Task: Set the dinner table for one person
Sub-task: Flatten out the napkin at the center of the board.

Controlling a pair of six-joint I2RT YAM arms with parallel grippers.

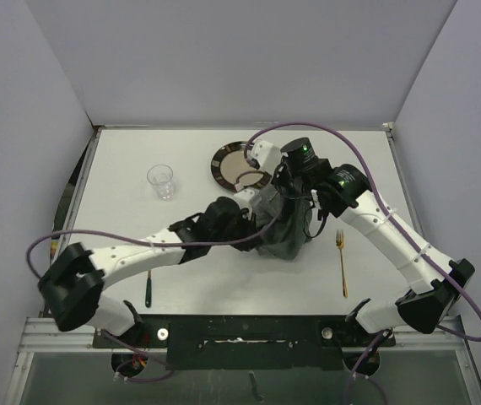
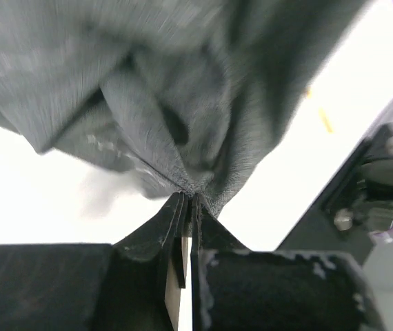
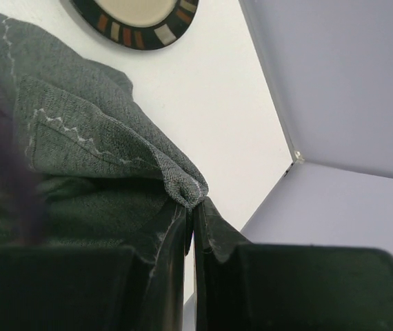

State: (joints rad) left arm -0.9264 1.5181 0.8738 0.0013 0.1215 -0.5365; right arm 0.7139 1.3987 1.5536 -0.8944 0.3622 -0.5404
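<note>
Your left pincer (image 2: 189,198) is clamping fully closed on a bunched fold of the dark grey placemat (image 2: 183,103), and the cloth is fanning out from between its fingertips. Your right pincer (image 3: 191,210) is likewise pinching shut on the same placemat, at a folded edge beside the zigzag stitching. Between the two, the cloth is hanging crumpled and gathered over the middle of the white tabletop (image 1: 224,278), which is stretching out ahead of both arm bases under everything else. Whether the cloth's lower edge is touching the surface, you cannot tell. The plate (image 1: 220,164) is sitting just behind the cloth, and the glass (image 1: 161,181) is standing to its left. The fork (image 1: 342,263) is lying by your right arm, and a dark-handled utensil (image 1: 148,289) is lying at the near left.
</note>
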